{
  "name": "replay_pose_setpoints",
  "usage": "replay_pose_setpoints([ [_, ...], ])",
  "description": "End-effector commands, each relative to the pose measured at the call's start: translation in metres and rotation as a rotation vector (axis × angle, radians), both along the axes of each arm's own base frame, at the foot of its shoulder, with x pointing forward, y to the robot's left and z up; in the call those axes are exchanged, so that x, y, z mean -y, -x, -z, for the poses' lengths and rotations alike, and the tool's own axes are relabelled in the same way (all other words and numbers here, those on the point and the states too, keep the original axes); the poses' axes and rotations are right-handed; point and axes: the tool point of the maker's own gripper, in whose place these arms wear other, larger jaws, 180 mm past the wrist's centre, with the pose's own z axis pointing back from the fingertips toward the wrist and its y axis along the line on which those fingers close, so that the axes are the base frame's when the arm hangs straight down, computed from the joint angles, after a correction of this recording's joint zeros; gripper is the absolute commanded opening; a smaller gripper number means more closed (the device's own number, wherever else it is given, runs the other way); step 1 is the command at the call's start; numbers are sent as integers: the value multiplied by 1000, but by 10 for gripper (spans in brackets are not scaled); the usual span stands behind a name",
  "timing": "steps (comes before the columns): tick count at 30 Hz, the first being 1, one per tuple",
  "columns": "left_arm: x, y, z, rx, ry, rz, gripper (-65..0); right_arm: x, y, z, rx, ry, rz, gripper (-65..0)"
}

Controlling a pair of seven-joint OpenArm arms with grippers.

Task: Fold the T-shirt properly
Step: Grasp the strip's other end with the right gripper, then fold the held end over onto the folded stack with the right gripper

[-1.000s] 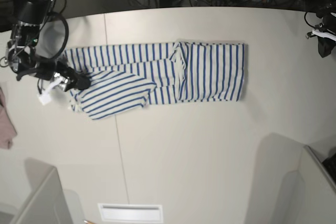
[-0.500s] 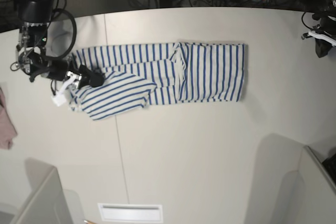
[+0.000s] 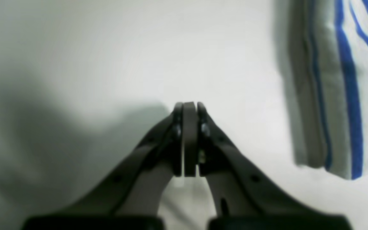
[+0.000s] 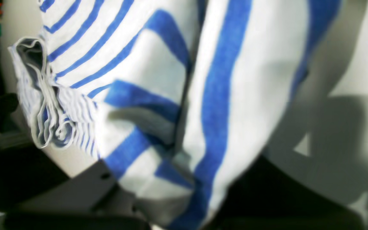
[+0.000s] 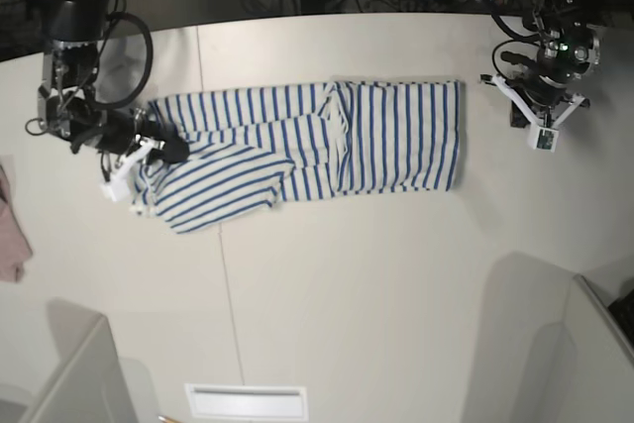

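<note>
We saw the T-shirt (image 5: 307, 141) lying on the pale table (image 5: 376, 284), stretched lengthwise across its upper middle, its blue stripes running crosswise over the body and slanting on the loose flap at the base view's left end. That left end looked bunched and lifted where the right gripper (image 5: 163, 146) met it. In the right wrist view the striped cloth (image 4: 184, 95) filled most of the picture and ran down between the dark fingers (image 4: 88, 188), so we took the right gripper to be clenched on a fold of the T-shirt, though the blur there kept us from seeing the fingertips themselves. A crumpled hem edge (image 4: 43, 105) curled at that view's left. The left gripper (image 3: 188, 139) hung over bare table just beside the shirt's other end, its two pads pressed flat together with nothing between them. In its wrist view the folded edge of the shirt (image 3: 340, 89) lay to the right, apart from the fingers. In the base view that arm (image 5: 540, 76) stood near the shirt's right end without touching it. A pinkish cloth (image 5: 10, 230) lay at the table's far left edge.
</note>
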Motion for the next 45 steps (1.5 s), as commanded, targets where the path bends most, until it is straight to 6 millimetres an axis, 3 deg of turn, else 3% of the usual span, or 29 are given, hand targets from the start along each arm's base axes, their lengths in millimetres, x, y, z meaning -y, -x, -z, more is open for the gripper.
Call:
replay_pose_setpoints([
  [1, 0, -7, -4, 17, -18, 14, -650, 20, 8, 12, -48, 130, -21, -650],
  [6, 29, -6, 18, -39, 16, 83, -650, 13, -5, -12, 92, 211, -56, -650],
  [12, 64, -12, 25, -51, 47, 177, -650, -6, -14, -47, 213, 306, -133, -650],
  [16, 77, -14, 25, -51, 54, 213, -650, -32, -16, -72, 257, 323, -159, -650],
  [21, 77, -13, 24, -54, 49, 217, -650, -58, -18, -105, 327, 358, -184, -650],
  [26, 75, -12, 25, -59, 44, 218, -650, -115, -11, -131, 420, 331, -320, -650],
  [28, 77, -11, 26, -61, 47, 220, -650, -140, -7, -135, 416, 279, -325, -650],
  [32, 89, -10, 29, -69, 58, 253, -650, -171, -3, -138, 400, 224, -334, -650],
  [39, 130, -10, 36, -79, 83, 278, -650, -204, 8, -142, 400, 185, -395, -650],
  [45, 159, -11, 26, -52, 102, 352, -650, -231, 12, -150, 422, 135, -395, -650],
])
